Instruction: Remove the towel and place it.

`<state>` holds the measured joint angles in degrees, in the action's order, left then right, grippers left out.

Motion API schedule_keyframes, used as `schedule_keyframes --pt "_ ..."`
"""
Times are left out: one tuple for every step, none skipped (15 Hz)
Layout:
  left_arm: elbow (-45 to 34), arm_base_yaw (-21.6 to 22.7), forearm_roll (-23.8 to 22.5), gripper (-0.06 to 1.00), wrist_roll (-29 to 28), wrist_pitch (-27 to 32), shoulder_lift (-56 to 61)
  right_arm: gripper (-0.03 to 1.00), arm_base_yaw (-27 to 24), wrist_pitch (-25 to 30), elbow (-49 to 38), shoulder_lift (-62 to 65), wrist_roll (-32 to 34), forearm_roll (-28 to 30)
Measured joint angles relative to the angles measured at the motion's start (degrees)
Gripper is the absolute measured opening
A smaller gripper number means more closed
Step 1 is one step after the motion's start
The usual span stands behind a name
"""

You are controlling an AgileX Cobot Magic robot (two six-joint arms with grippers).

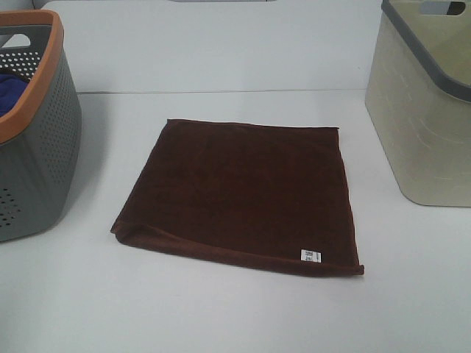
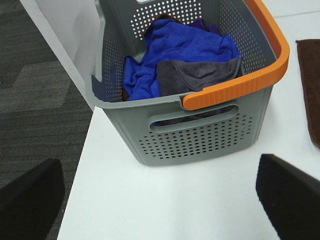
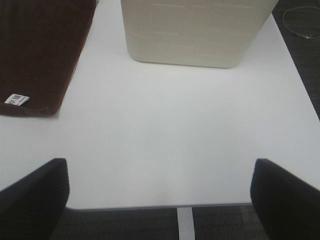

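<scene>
Your left hand (image 2: 160, 200) is spread wide and grasps nothing, hovering over the table (image 2: 165, 200) just in front of the grey basket (image 2: 200, 135) with the orange rim. Your right hand (image 3: 160, 197) is likewise spread and empty, at the table's near edge, with the beige bin (image 3: 195, 32) beyond it. Neither hand shows in the high view.

The brown towel (image 1: 246, 195) lies folded flat in the middle of the table, between basket and bin and touching neither. A blue cloth (image 2: 175, 47) and a grey cloth (image 2: 200, 72) sit in the basket.

Risks, as I judge them: the towel is folded, so a pinch at the near edge may catch only the top layer and let it unfold as you lift. A pinch on flat cloth may also slip or press into the table.

The towel is nearly square, with no clear long axis. It sits slightly skewed, its far edge running across the table and its left edge slanting outward toward you. The white label (image 1: 311, 256) marks the near right corner.
</scene>
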<state>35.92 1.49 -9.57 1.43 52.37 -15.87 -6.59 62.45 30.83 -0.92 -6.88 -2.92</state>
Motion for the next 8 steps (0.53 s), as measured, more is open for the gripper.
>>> schedule_keyframes --pt "-1.38 0.0 0.11 0.99 -0.23 0.0 2.86 0.96 0.0 0.0 0.0 1.09 0.0 0.0" --pt "-2.69 0.0 0.34 0.99 -0.23 0.29 5.73 0.96 0.0 0.0 0.0 1.15 0.0 0.0" --pt "-4.3 0.0 0.92 0.99 -0.34 0.92 7.96 0.96 0.0 0.0 -0.06 1.15 0.0 0.0" --pt "-5.27 0.0 1.89 0.99 -0.29 2.46 9.8 0.96 0.0 0.0 -0.06 1.15 0.0 0.0" --pt "-5.56 0.0 2.52 0.99 -0.17 3.5 11.12 0.96 0.0 0.0 -0.06 1.15 0.0 0.0" --pt "-5.5 0.0 3.9 0.99 -0.17 4.13 12.09 0.96 0.0 0.0 -0.06 1.15 0.0 0.0" --pt "-5.84 0.0 6.02 0.99 -0.17 5.56 13.01 0.96 0.0 -0.06 -0.4 1.15 0.0 0.0" --pt "-6.59 0.0 8.88 0.99 0.63 6.76 13.87 0.96 0.0 -0.8 -1.38 1.15 0.0 -0.34"
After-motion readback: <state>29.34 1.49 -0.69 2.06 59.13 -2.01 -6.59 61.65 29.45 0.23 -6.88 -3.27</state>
